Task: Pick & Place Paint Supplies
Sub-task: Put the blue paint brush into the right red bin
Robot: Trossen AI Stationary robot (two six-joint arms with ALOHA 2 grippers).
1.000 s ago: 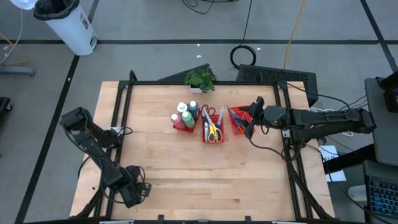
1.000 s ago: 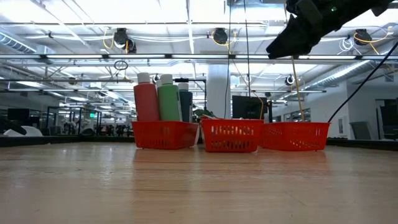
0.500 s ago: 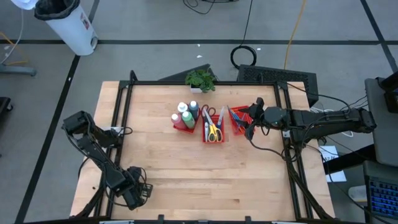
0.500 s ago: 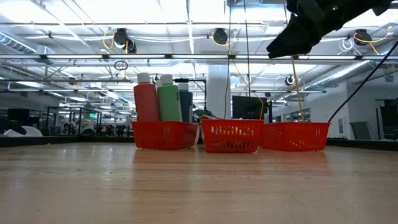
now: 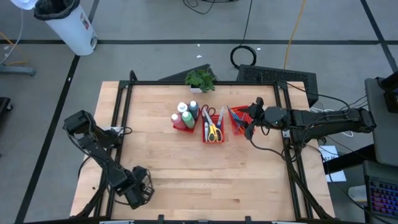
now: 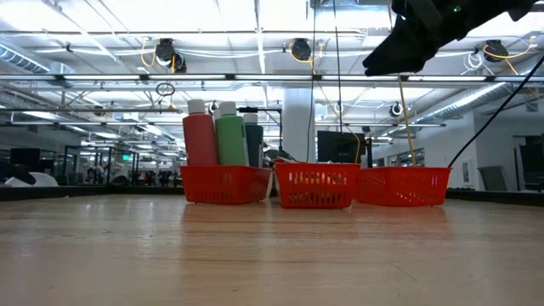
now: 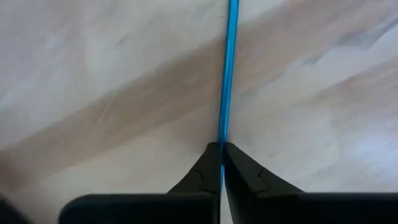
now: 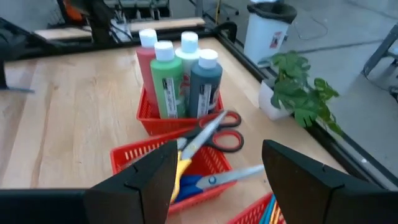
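Note:
My left gripper (image 5: pixel 142 188) is near the table's front left corner, shut on a thin blue brush (image 7: pixel 229 62) that shows only in the left wrist view. My right gripper (image 5: pixel 250 119) is open and empty, hanging above the right red tray (image 5: pixel 238 119), which holds several thin brushes. In the right wrist view its fingers stand wide apart (image 8: pixel 217 149). Paint bottles (image 5: pixel 185 112) with white caps stand upright in the left tray. Scissors (image 5: pixel 212 129) with red, yellow and blue handles lie in the middle tray. My left gripper pinches the blue brush near one end (image 7: pixel 222 134) between its two fingertips. The brush runs straight on ahead of the fingers, in line with them, over the wooden table top. Whether it touches the table cannot be told.
The three red mesh trays (image 6: pixel 316 185) stand side by side at the table's far middle. A small green potted plant (image 5: pixel 200 79) stands at the far edge behind them. Bare wood (image 5: pixel 205 174) fills the near half of the table. A black rail (image 5: pixel 199 83) frames the table.
My left gripper has gone a little toward the table's right edge, staying near the front left corner.

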